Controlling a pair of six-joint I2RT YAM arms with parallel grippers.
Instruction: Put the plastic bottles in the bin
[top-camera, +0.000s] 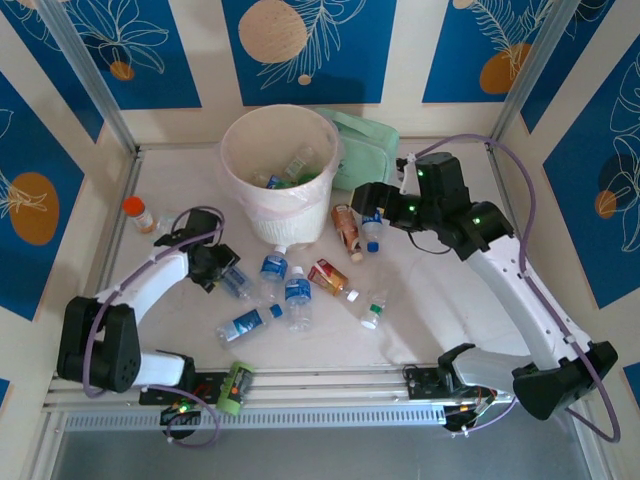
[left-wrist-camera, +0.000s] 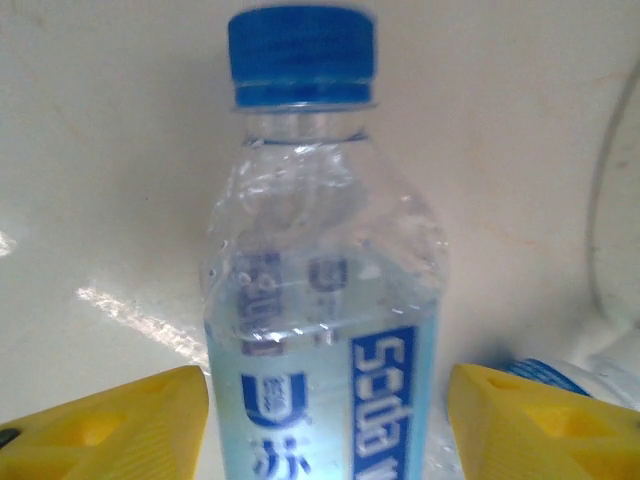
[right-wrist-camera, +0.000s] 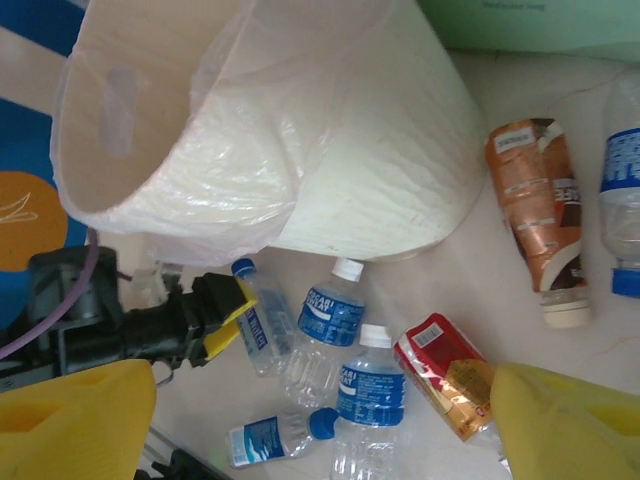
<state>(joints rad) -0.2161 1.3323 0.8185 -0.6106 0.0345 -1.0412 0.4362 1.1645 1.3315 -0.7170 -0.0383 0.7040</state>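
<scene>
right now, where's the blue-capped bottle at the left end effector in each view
top external: blue-capped bottle left of centre, at the left end effector.
left wrist: centre of frame, cap up, between the yellow fingers.
right wrist: lower left, below the bin.
shared landmark: the left end effector, fingers either side of it.

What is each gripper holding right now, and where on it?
Right gripper is open, empty. Left gripper straddles the labelled body of a blue-capped bottle; whether it grips cannot be told.
</scene>
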